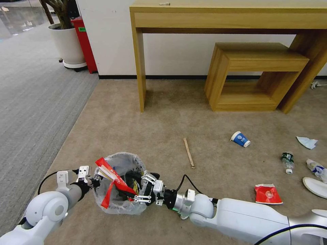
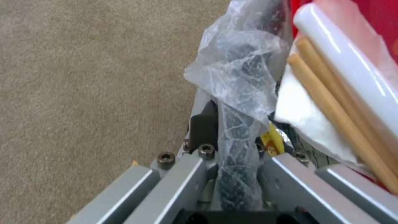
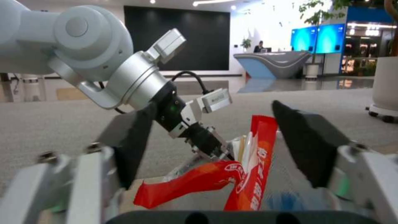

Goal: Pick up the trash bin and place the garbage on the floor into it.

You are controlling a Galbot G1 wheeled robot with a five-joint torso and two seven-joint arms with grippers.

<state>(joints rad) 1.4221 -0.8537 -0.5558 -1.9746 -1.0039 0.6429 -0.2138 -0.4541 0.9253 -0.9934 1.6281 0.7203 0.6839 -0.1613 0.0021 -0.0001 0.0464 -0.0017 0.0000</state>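
The trash bin (image 1: 120, 199), black with a crinkly clear liner, sits low at my front on the beige floor (image 1: 163, 126). My left gripper (image 1: 93, 182) is shut on its near-left rim (image 2: 238, 146). A red wrapper (image 1: 114, 180) with chopsticks (image 2: 331, 102) lies across the bin's mouth. My right gripper (image 1: 139, 189) hangs open over the right rim, with its pads (image 3: 128, 140) either side of that wrapper (image 3: 248, 168) and not touching it. Garbage lies to the right: a stick (image 1: 188, 152), a cup (image 1: 240, 139), a bottle (image 1: 287, 161), a second red wrapper (image 1: 268, 194) and a mask (image 1: 307, 142).
A white slipper (image 1: 315, 186) and a crumpled wrapper (image 1: 316, 167) lie at the right edge. A wooden desk (image 1: 139, 61) and a low wooden stool (image 1: 252, 78) stand against the back wall. Grey striped carpet (image 1: 30, 112), a white planter (image 1: 68, 44) and a red bin (image 1: 85, 44) are to the left.
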